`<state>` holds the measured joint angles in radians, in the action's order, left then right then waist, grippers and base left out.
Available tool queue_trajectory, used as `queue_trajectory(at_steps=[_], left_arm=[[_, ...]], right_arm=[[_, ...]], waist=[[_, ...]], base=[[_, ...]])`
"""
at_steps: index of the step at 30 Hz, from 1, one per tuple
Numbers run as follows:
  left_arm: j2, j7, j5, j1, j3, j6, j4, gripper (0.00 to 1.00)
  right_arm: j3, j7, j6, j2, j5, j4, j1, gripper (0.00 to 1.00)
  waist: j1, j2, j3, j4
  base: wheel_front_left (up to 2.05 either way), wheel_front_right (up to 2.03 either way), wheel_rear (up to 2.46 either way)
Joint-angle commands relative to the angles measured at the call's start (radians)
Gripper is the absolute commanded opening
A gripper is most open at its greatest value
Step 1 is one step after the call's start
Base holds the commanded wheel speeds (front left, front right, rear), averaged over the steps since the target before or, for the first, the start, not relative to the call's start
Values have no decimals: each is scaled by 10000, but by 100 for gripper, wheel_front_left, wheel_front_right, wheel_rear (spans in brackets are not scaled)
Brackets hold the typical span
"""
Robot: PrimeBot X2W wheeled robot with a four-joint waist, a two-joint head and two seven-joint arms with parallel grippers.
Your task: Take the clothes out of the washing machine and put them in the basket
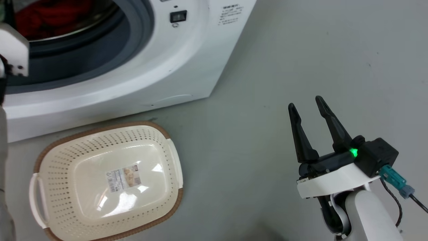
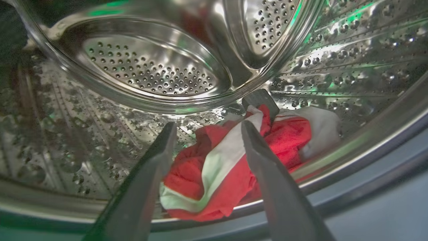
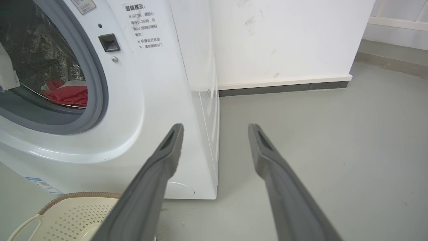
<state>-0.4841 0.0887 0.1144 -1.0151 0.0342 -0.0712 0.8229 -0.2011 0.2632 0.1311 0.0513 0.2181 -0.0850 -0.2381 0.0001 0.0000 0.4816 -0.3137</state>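
The red clothes (image 2: pixel 230 167) with a white band lie in a heap at the front of the steel drum (image 2: pixel 150 67) of the washing machine (image 1: pixel 160 67). My left gripper (image 2: pixel 207 129) is open at the porthole, its fingers on either side of the heap and just short of it. The same red clothes (image 1: pixel 50 16) glow inside the porthole in the head view, and the clothes (image 3: pixel 67 93) show through the grey rim in the right wrist view. The cream basket (image 1: pixel 160 140) stands on the floor before the machine, holding nothing but its label. My right gripper (image 1: pixel 306 102) hangs open over bare floor.
Grey floor (image 1: pixel 301 50) spreads to the right of the machine. A white wall (image 3: pixel 284 40) with a dark skirting strip stands behind it. The basket's rim (image 3: pixel 80 195) lies close to the machine's front corner. The left arm's white wrist housing (image 1: pixel 13 50) sits at the porthole's left.
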Motion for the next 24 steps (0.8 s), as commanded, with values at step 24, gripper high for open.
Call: queue_trajectory(at_steps=[24], left_arm=[[-1354,-6177,186,-4394,2362,-586,2929,100]], right_arm=[[-565,22,-7,-20,973,100,-845,100]], waist=[[-1,0,1708,-1090]], base=[[0,0,0]])
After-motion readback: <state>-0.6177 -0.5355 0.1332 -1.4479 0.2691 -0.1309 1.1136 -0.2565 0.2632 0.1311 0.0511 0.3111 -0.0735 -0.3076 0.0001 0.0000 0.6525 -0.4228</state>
